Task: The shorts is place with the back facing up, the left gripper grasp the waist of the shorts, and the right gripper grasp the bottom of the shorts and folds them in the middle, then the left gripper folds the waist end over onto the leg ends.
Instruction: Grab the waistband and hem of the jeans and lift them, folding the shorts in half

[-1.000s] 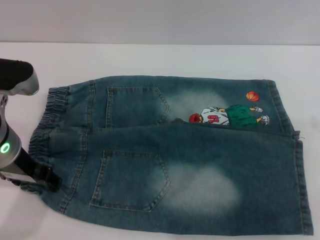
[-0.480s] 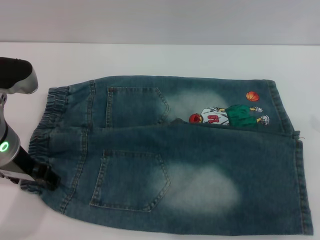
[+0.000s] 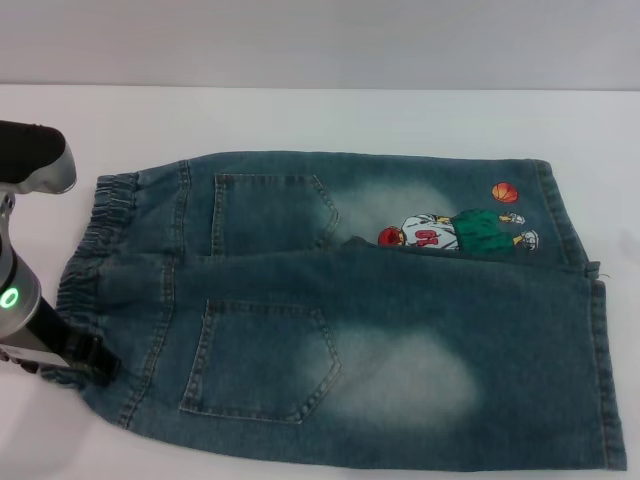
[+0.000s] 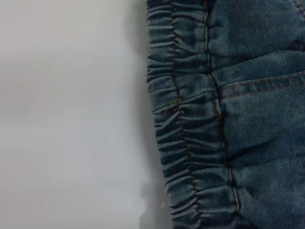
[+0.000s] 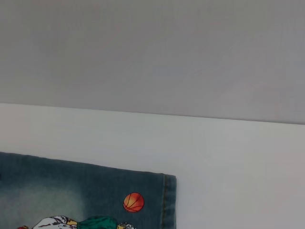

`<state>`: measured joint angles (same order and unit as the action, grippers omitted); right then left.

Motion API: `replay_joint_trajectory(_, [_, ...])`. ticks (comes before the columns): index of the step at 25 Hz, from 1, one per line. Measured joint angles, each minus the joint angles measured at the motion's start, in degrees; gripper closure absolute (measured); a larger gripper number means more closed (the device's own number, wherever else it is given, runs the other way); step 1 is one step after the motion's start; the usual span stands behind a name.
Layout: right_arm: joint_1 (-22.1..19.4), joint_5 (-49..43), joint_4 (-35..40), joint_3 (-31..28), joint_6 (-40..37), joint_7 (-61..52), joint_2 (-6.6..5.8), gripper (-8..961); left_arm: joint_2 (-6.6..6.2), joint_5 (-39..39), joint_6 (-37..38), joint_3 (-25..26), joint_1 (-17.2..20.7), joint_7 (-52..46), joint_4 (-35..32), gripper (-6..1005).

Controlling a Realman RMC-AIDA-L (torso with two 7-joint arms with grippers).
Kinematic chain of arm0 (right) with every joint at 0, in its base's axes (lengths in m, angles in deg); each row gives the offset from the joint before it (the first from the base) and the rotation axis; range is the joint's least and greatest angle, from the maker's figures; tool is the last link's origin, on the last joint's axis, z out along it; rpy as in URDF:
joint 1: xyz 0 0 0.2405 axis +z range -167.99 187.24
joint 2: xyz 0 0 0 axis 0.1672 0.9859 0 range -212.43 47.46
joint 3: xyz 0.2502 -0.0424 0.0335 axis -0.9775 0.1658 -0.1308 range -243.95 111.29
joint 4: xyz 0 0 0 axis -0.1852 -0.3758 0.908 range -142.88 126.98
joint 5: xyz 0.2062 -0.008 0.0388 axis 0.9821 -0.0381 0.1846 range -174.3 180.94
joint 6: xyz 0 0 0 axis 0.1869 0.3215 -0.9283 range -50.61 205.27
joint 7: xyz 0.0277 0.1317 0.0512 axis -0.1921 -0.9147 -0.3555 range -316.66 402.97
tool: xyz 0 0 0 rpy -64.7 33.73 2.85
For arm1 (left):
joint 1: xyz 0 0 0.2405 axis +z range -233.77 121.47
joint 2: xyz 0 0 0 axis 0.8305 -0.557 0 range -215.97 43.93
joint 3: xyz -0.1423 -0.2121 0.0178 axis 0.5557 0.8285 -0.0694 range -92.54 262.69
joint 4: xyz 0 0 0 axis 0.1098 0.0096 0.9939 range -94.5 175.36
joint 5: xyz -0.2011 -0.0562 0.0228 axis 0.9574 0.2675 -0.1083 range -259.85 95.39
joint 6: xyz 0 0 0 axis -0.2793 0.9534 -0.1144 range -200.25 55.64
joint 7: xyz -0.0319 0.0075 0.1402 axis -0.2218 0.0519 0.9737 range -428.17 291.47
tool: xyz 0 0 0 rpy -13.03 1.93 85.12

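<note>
The blue denim shorts (image 3: 350, 300) lie flat on the white table (image 3: 300, 120), back pockets up and unfolded, with the near leg partly covering the far leg. The elastic waist (image 3: 90, 250) is at the left and the leg ends (image 3: 600, 370) at the right. My left gripper (image 3: 85, 355) sits at the near corner of the waist, touching the cloth edge. The left wrist view shows the gathered waistband (image 4: 186, 133) close up beside bare table. In the right wrist view I see only the far leg corner (image 5: 95, 191) with its basketball print (image 5: 133, 202). The right gripper is out of view.
A cartoon print (image 3: 455, 232) shows on the far leg just beyond the near leg's edge. White table surface (image 3: 330, 115) runs behind the shorts to a grey wall (image 3: 320, 40). The shorts' near hem reaches almost to the picture's lower edge.
My left arm has stayed at the near waist corner. The shorts have not visibly moved.
</note>
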<state>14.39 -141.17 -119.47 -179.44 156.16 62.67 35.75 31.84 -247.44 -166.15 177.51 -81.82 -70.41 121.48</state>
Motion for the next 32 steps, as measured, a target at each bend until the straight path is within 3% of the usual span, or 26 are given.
replay_joint_trajectory(18, [0.25,0.00,-0.13,-0.09,0.18,0.00,-0.03,262,0.13,0.17,0.01,-0.60,-0.43,0.37,-1.09,173])
replay_joint_trajectory(32, [0.42,0.00,-0.13,-0.27,0.57,0.00,-0.03,260,0.18,0.27,-0.15,-0.32,-0.62,0.65,-0.73,398])
